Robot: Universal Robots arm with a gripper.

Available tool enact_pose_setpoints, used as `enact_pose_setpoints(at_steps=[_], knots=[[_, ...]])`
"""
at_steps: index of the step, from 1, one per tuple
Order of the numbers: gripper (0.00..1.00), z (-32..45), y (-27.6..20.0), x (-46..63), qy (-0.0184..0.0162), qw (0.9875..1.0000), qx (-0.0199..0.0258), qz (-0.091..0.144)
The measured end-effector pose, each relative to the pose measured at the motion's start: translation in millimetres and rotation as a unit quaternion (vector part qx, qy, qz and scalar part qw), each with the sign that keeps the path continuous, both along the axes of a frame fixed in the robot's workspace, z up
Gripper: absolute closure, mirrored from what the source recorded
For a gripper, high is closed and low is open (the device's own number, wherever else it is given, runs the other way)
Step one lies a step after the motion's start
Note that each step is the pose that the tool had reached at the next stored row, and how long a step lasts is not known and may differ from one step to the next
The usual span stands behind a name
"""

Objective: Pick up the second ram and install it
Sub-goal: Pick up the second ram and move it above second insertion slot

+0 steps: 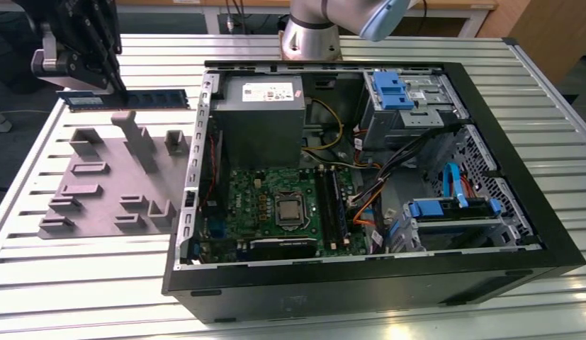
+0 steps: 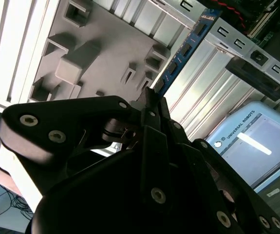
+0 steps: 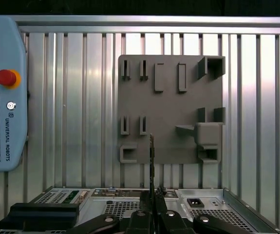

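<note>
The memory stick [image 1: 151,98] is pinched near its middle by the gripper [image 1: 103,88], whose fingers are pressed against its two flat faces. It is held level in the air at the exterior view's upper left, over the far edge of the grey fixture [image 1: 103,191] and clear of its upright blocks. One end is pointed toward the open computer case [image 1: 519,212], just beside the case wall and not touching it.

In both wrist views the stick [image 2: 181,53] [image 3: 152,151] is seen running straight out from the closed fingertips of the gripper [image 2: 152,100] [image 3: 153,195], with the fixture [image 2: 96,53] [image 3: 169,112] beneath it. The green motherboard [image 1: 264,205] is seen lying flat inside the case, next to the grey power supply [image 1: 259,113]. A light blue control tablet [image 3: 3,92] is seen resting on the ribbed metal table [image 1: 85,283].
</note>
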State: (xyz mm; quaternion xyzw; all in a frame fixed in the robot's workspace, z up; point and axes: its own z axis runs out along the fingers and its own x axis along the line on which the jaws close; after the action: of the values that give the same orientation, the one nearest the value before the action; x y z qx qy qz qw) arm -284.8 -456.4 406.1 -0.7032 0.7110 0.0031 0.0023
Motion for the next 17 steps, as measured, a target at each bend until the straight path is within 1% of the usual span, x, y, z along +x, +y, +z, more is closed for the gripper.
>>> enact_pose_setpoints(at_steps=[17], knots=[[0.86,-0.1,0.0,24.6,0.0000,1.0000,0.0000,0.000]])
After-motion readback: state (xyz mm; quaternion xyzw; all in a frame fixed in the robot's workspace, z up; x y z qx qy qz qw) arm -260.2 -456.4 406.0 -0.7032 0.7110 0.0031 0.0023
